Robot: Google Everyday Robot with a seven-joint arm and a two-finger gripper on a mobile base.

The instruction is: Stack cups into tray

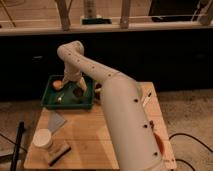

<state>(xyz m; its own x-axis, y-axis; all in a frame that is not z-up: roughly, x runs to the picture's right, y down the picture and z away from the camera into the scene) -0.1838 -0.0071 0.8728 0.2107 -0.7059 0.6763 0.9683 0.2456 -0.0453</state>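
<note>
The dark-green tray (52,103) sits at the back left of the wooden table. My gripper (73,84) hangs above the tray, at the end of the white arm that reaches across from the front right. A dark brown cup (78,93) stands in the tray just below the gripper; I cannot tell whether the gripper touches it. A cream-white cup (42,139) stands upright on the table near the front left corner, far from the gripper.
A small orange ball (57,84) lies in the tray's left part. A grey sheet (56,120) and a dark block (58,150) lie on the table's left side. Thin stick-like items (147,98) lie at the right edge. A dark wall runs behind.
</note>
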